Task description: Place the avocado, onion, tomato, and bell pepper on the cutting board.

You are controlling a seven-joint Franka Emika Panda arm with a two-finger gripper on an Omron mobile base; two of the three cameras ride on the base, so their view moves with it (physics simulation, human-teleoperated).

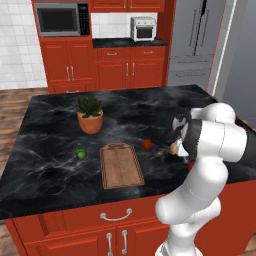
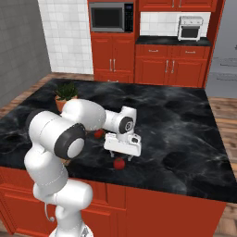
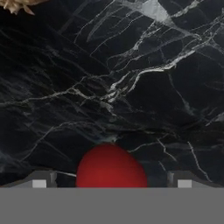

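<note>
My gripper [image 2: 121, 156] hangs open just above the counter near its front edge, straddling a round red item [image 2: 119, 163], either tomato or bell pepper. In the hand view that red item [image 3: 109, 168] sits between the fingertips [image 3: 41, 181] of the gripper [image 3: 111, 181]. A second red item [image 1: 146, 144] lies right of the cutting board [image 1: 121, 165], which is bare. The green avocado [image 1: 81, 153] rests left of the board. The tan onion [image 1: 173, 147] peeks out beside my forearm, and a tan edge of the onion [image 3: 17, 4] shows at the hand view's top left.
A potted plant [image 1: 90, 116] in a terracotta pot stands behind the board. The black marble island [image 1: 50, 125] stretches wide around these things; its front edge runs just below the board. Red cabinets, a microwave and a toaster oven line the far wall.
</note>
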